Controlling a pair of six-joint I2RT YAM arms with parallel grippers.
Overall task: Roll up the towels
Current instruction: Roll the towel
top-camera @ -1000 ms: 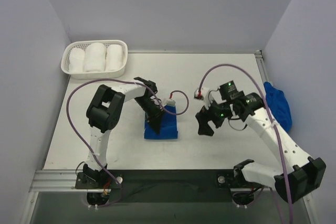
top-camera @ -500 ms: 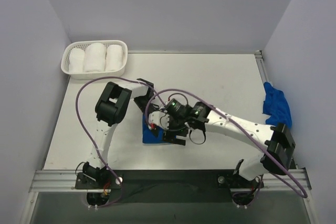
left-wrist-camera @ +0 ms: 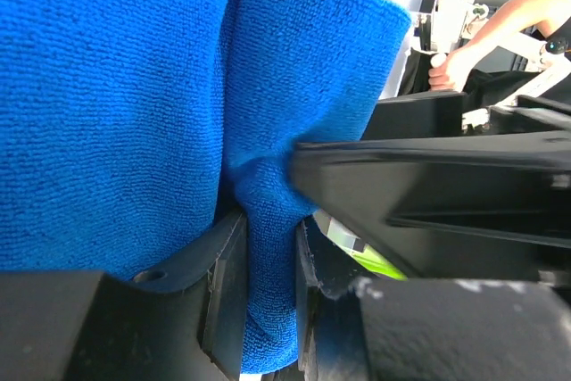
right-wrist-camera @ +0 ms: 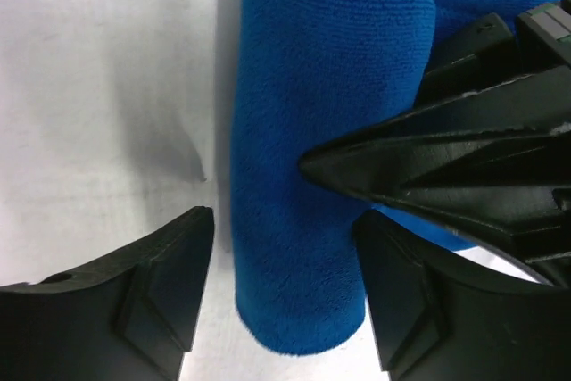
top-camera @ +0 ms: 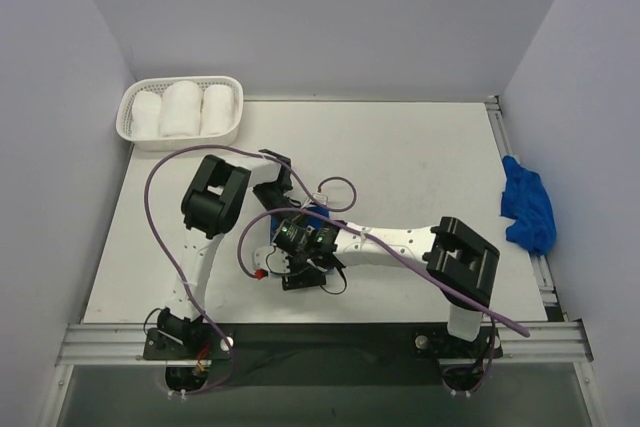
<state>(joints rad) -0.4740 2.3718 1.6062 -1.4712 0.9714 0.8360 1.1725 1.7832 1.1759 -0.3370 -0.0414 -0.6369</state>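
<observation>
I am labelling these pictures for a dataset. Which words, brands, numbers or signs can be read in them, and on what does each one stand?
No text can be read in any view.
The blue towel and the white basket show no writing.
A green patch in the left wrist view is too blurred to tell whether it bears text.

Three looks at one rolled blue towel [right-wrist-camera: 303, 131], far to near.
Top: fixed above and behind the arm bases [top-camera: 185, 342], tilted down over the whole surface [top-camera: 420, 147], well back from the towel. Left wrist: jammed right against the towel, facing along its fold. Right wrist: close above the towel, facing straight down. Shared across all three: the towel.
</observation>
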